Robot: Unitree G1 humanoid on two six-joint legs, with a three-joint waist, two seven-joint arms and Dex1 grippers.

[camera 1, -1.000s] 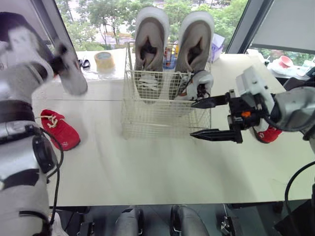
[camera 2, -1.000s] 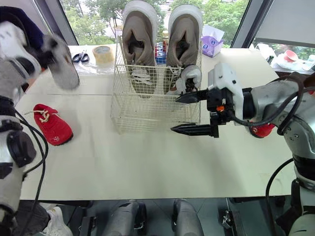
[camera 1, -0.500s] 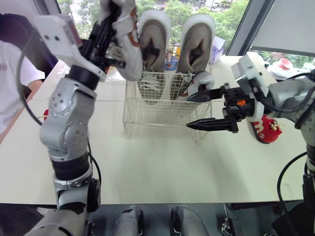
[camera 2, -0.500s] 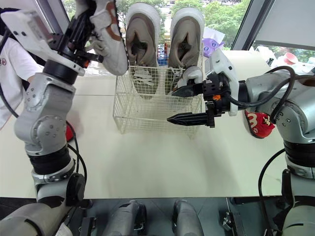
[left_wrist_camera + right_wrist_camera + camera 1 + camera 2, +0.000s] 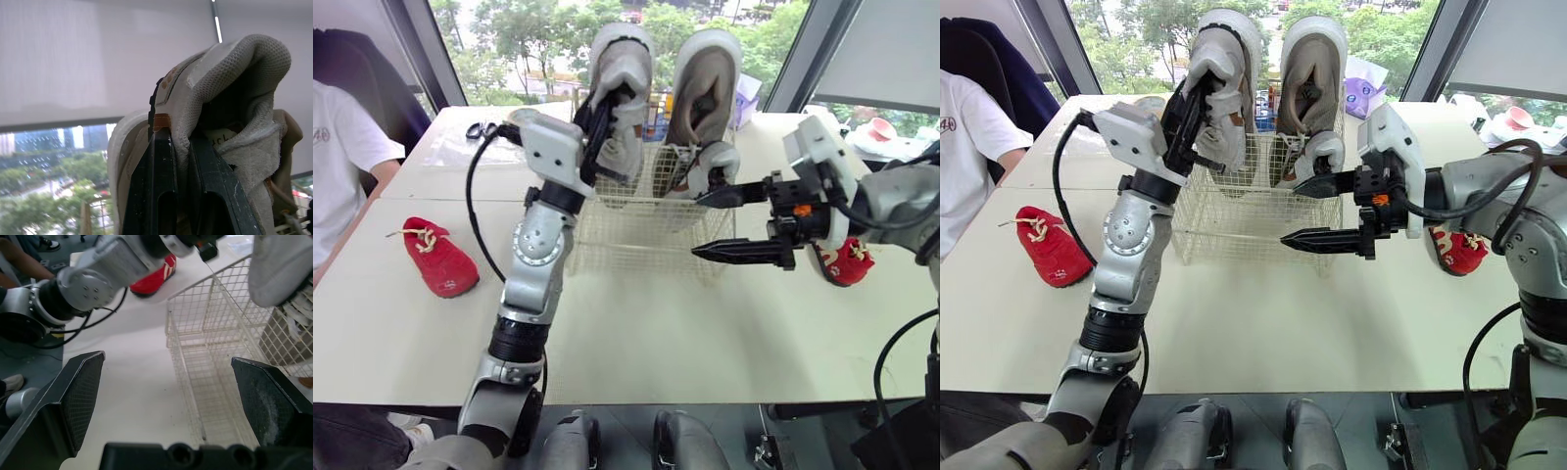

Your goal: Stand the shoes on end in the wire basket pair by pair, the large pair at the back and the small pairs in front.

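The wire basket (image 5: 636, 235) stands mid-table with the large beige pair upright at its back: the right shoe (image 5: 705, 83) shows fully, the left one (image 5: 625, 44) is partly hidden. One small grey shoe (image 5: 710, 164) stands in the right front. My left gripper (image 5: 599, 113) is shut on a second small grey shoe (image 5: 622, 127), holding it over the basket's left half; the black fingers (image 5: 161, 196) pinch its collar (image 5: 234, 78). At the basket's right front corner my right gripper (image 5: 697, 228) is open and holds nothing. Red small shoes lie left (image 5: 435, 257) and right (image 5: 847, 262).
A person in a white shirt (image 5: 342, 137) sits at the table's left edge. Scissors (image 5: 480, 129) lie at the back left and a purple box (image 5: 1359, 93) behind the basket. The right wrist view looks past wide-apart fingers (image 5: 83, 391) at the basket's front (image 5: 205, 347).
My left arm has swung the small grey shoe from up left of the basket to over its left half. The right gripper has stayed open beside the basket.
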